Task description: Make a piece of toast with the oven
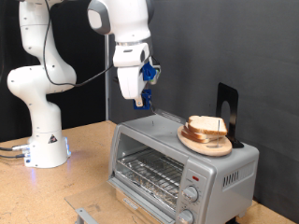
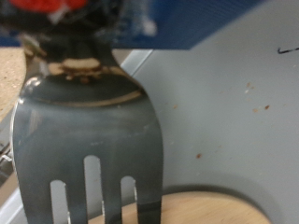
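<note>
No readable text, brand or number anywhere; the oven [image 1: 177,161] knobs and front panel are too small and blurred to make out any markings, nothing legible in the wrist view either.

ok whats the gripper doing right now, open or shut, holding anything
gripper: above the oven, shut on a slotted metal spatula.

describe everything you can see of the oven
The oven is a boxy silver-grey metal countertop toaster oven on a wooden table. Its glass front door is folded down open, with a wire rack visible inside, and round knobs sit stacked on its front toward the exterior view's right. A round wooden plate with bread rests on its flat top, a dark stand behind it. The claw hovers above the top without touching.
</note>
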`<state>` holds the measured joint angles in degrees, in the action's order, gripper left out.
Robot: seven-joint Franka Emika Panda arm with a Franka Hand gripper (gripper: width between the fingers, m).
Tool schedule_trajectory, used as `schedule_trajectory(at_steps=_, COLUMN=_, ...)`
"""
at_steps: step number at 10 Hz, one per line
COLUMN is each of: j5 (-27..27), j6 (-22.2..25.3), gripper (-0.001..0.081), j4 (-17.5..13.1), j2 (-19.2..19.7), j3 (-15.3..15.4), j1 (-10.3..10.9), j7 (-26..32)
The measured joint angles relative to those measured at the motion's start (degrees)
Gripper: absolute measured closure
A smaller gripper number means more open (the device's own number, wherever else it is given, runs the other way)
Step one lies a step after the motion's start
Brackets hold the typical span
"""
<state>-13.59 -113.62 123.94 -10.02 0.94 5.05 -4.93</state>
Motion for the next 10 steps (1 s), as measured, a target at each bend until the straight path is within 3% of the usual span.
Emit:
schedule_trajectory(at_steps=6, j5=0.0, j6=0.0, gripper=0.0341, j4=0.4, j2=0.1, j3=1.0, j1=0.0, j7=-1.3)
schedule_trajectory(at_steps=10, j5=0.0, j6=0.9, gripper=0.0341, j4=-2.2, j2=3.3, j3=1.2, j1=0.0, j7=-2.8)
